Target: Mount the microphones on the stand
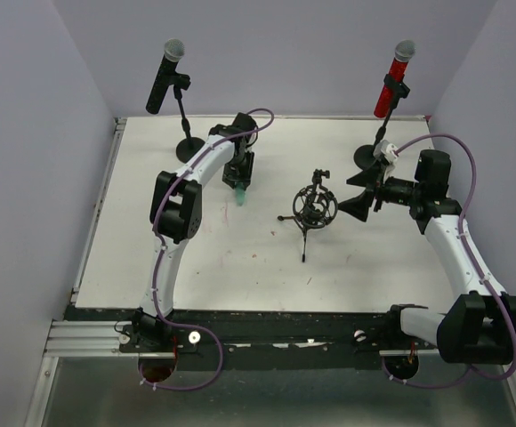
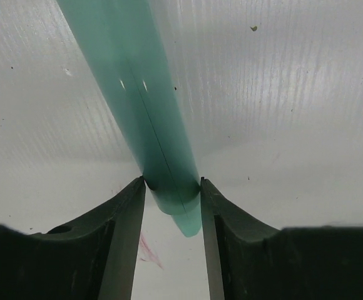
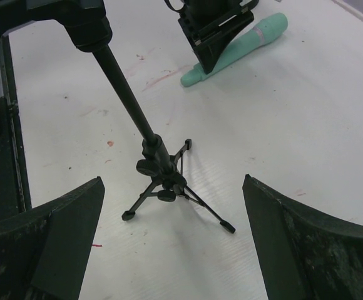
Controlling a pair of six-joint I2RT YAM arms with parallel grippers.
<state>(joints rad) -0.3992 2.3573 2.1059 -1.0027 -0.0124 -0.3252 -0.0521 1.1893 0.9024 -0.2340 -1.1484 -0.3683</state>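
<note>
Two stands [image 1: 189, 146] hold black microphone [image 1: 166, 78], red microphone [image 1: 392, 82]; left hand [image 2: 172, 182] grips teal microphone [image 2: 128, 81].

Teal microphone [image 2: 144, 100], red microphone [image 1: 391, 84], black microphone [image 1: 165, 80]

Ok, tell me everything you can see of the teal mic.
The teal mic is one colour all over, smooth and matte like plastic, with a fine seam along its body and a paler band below the rounded head. It seems to lie flat on the white table. The left hand is closed on it near the tail end, a finger pressing each side.
</note>
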